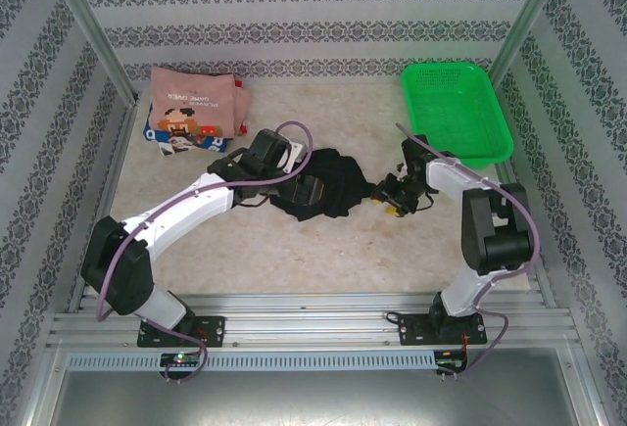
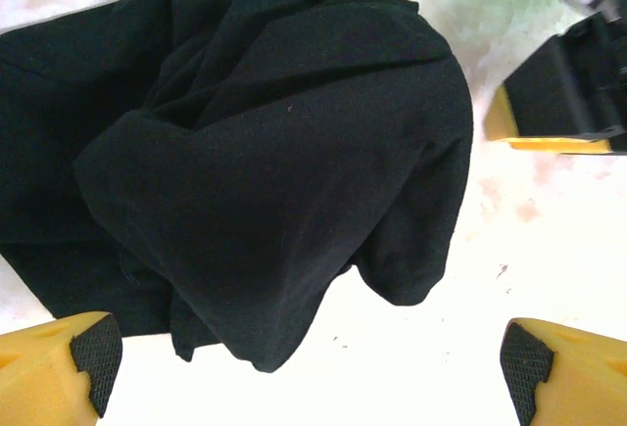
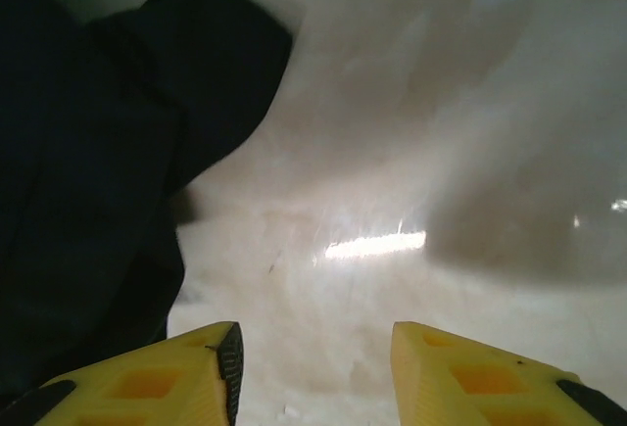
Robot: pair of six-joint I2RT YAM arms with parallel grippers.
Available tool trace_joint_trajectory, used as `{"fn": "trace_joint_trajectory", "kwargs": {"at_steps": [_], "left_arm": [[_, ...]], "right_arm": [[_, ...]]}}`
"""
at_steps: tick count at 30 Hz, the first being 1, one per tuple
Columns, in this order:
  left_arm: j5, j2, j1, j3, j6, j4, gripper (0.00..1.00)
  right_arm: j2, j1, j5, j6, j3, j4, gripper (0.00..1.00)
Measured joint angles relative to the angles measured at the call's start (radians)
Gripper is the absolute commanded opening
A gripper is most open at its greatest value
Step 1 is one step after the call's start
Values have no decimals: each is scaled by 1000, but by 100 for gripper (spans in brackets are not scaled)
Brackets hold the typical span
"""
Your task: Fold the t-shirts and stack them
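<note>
end effector left wide open over crumpled blk t-shirt, end effector right open, empty, beside it

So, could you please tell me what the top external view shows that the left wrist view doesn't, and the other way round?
From above: the green basket at the far right, and the pink t-shirt lying on the blue-and-white t-shirt at the far left. From the left wrist: close-up creases in the cloth, and its own jaws wide open with nothing between them. Shared: the black t-shirt, crumpled on the table.
</note>
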Motion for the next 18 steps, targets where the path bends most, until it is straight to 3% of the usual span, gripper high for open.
{"fn": "trace_joint_trajectory", "kwargs": {"at_steps": [11, 18], "left_arm": [[-64, -162, 0, -18, -31, 40, 100], [-92, -176, 0, -5, -31, 40, 100]], "right_arm": [[146, 0, 46, 46, 137, 24, 42], [184, 0, 50, 51, 190, -31, 40]]}}
